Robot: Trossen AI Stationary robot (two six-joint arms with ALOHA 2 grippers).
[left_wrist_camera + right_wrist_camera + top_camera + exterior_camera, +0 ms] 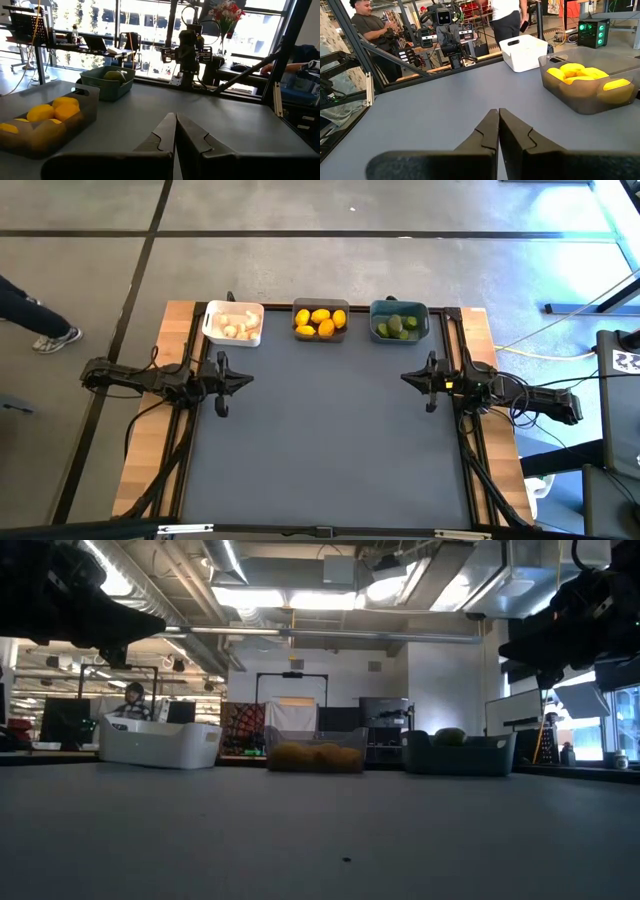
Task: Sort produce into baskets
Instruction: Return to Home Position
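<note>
Three baskets stand in a row at the table's far edge. The white basket (233,323) holds whitish garlic bulbs (236,328). The dark grey basket (320,321) holds yellow-orange lemons (320,322). The teal-blue basket (399,321) holds dark green limes (396,326). My left gripper (248,379) hovers shut at the table's left side, pointing level toward the right. My right gripper (405,377) hovers shut at the right side, pointing level toward the left. Neither holds anything.
The dark mat (320,440) stretches between the arms and toward the near edge. Wooden table borders (150,430) flank it. People show beyond the table in the right wrist view (370,25), and a person's shoe (55,338) is on the floor at left.
</note>
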